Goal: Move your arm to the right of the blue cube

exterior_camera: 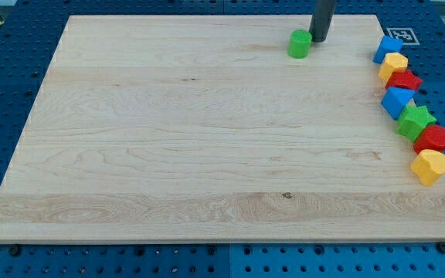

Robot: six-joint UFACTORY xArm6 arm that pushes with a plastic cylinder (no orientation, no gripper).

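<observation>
My tip is sitting just right of the green cylinder block, well left of the blue cube (no pincer showing, just a rod) on the wooden board.

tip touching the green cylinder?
Cannot tell. In the camera view my tip sits right against the green cylinder on its right side; no gap or contact shows plainly.

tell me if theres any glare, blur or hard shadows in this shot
Camera view: even, soft light, no glare on the wooden board; sharp focus throughout, with the green cylinder and the blocks along the view's right edge crisp. Shadows are faint, just small soft ones beneath the blocks. My tip sits just right of the green cylinder; the rod is cropped at the view's top.
</observation>
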